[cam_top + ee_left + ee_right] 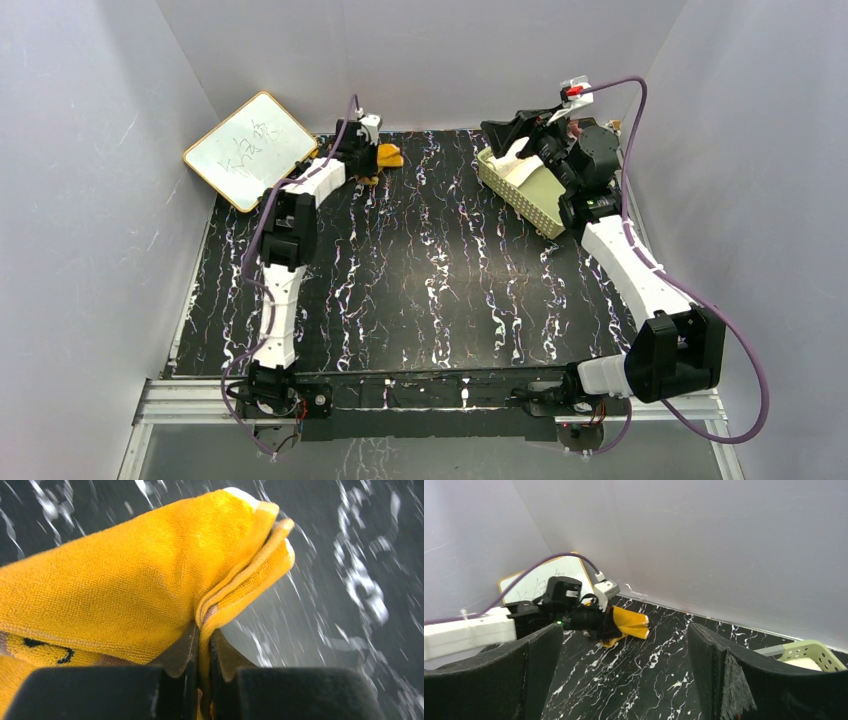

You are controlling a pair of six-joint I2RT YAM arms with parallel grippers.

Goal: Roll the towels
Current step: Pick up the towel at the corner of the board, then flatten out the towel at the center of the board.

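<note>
Far left corner of the tabletop (430,280), left arm at full reach. The left tool (204,647) is closed narrow on a folded edge of the mustard-yellow towel (125,580), which lies bunched just beside the white board (250,148) and close to the back wall. The pinch takes only the thin stacked layers at one corner, and most of the cloth hangs free of the jaws. Any pull is therefore likely either to slip the edge out or to drag the towel open into a loose heap instead of a flat sheet fit for rolling. A wide sweep by the outstretched arm could also knock the board. The right tool (624,680) stands wide and empty at the far right, above the pale green basket (809,650), in which the cream-white towel (806,663) rests. A descent from there risks catching the slotted rim and tipping or shoving the basket. It could also close on plastic and cloth together. Neither towel is rolled yet.
</note>
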